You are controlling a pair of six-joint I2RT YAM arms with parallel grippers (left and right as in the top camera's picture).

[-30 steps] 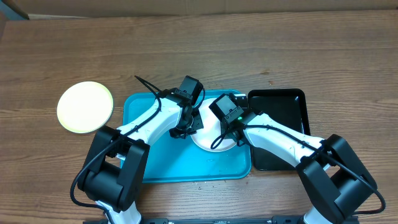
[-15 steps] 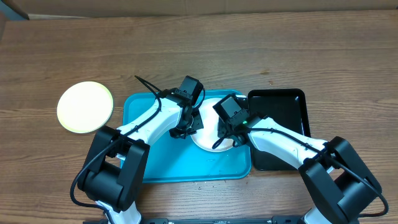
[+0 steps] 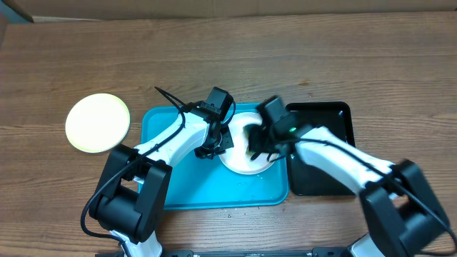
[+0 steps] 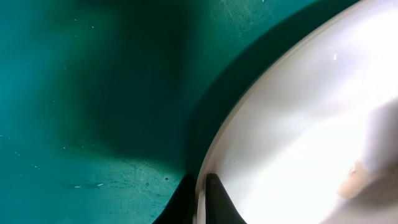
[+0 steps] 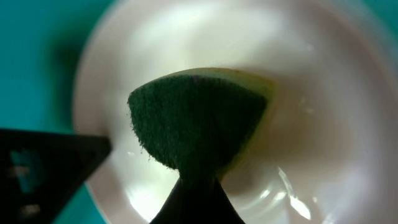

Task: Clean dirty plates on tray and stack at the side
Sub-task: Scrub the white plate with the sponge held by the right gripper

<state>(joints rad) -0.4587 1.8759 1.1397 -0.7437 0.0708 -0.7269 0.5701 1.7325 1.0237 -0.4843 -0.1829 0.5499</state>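
Note:
A white plate (image 3: 241,155) lies at the right end of the turquoise tray (image 3: 186,187). My left gripper (image 3: 219,142) is shut on the plate's left rim; the left wrist view shows the rim (image 4: 249,112) pinched between the two fingers. My right gripper (image 3: 255,140) is over the plate's middle, shut on the green-yellow sponge (image 5: 199,121), whose yellow face is against the wet white plate (image 5: 311,93). A pale yellow-green plate (image 3: 97,123) lies on the table left of the tray. A third plate is not in view.
A glossy black tray (image 3: 325,128) lies right beside the turquoise tray, under my right arm. The wooden table (image 3: 214,57) stretches behind both trays.
My right gripper has moved with the sponge from the plate's right side toward its middle. The left gripper and the plate have not moved.

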